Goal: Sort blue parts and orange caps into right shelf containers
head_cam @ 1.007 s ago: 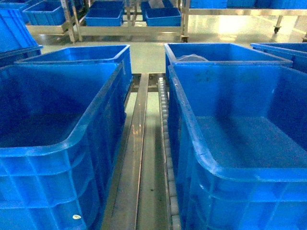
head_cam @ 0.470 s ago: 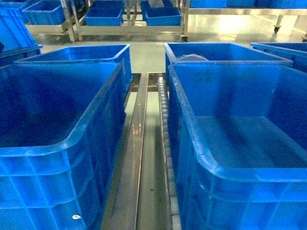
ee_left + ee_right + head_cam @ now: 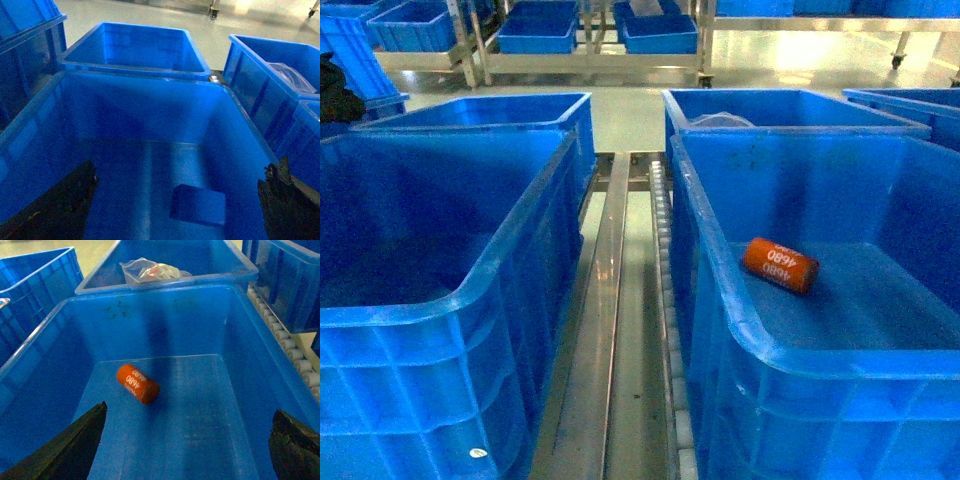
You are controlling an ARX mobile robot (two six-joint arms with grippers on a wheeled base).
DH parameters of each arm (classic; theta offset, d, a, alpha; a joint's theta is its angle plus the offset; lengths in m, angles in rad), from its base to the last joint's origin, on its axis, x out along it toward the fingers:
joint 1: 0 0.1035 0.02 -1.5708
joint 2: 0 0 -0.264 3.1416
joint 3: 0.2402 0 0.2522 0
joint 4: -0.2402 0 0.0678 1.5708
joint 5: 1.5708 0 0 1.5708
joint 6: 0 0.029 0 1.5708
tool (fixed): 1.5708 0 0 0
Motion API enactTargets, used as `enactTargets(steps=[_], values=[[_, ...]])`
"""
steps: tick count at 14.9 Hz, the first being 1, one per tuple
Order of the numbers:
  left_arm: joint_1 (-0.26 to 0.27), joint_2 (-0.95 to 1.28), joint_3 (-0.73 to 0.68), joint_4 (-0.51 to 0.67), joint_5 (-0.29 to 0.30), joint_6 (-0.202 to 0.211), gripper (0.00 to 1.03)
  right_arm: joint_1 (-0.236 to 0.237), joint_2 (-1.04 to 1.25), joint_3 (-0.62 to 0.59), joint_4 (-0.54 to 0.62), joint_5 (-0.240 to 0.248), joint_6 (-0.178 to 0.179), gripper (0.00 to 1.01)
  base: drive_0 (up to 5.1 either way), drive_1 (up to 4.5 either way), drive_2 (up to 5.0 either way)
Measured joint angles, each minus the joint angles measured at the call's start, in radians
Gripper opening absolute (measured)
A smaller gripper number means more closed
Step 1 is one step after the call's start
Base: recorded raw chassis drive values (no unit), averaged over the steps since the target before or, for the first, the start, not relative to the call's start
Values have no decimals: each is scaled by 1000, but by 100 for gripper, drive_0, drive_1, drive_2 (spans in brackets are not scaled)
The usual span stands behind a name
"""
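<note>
One orange cap (image 3: 138,383) lies on its side on the floor of the right crate (image 3: 240,340), just ahead of and below the right claw (image 3: 185,450), whose fingers are spread wide and empty; the left claw (image 3: 175,200) hangs equally wide and empty over the left crate (image 3: 240,130), where a blue part (image 3: 199,205) rests below it; judging by this, sorting has begun; the tall crate walls stand clear of both claws.

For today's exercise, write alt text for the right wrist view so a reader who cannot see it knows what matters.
An orange cap printed "4680" lies on its side on the floor of a large blue crate. The open right gripper frames the bottom corners; a clear plastic bag sits in the crate behind.
</note>
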Motion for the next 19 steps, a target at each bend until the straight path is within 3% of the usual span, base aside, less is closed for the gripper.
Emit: enactTargets(steps=[2,4,5,6,8,10,16,17,19], values=[[0,-36,-27,19,-18,11,98,1,-31,0,2,74,-31,98,0,0,0],[0,-46,-27,24,-19,11,98,1,-39,0,3,79,-39,98,0,0,0],[-12,-40,-104,241,-42,47,85,1,-23,-72,256,57,-69,88,0,0,0],[-14,-85,-203,332,-43,63,70,1,-54,-183,416,52,-90,73,0,0,0],[-14,-201,-338,366,-43,71,36,1,-174,-315,494,51,-104,38,0,0,0],[-14,-327,-451,344,-43,71,2,1,-297,-427,458,51,-113,1,0,0,0],[-13,-616,-582,183,-43,71,2,1,-573,-557,341,51,-113,2,0,0,0],[-14,-621,-615,245,-43,71,2,1,-586,-581,341,51,-113,2,0,0,0],[-13,-690,-630,149,-44,71,2,1,-668,-589,262,50,-114,2,0,0,0]])
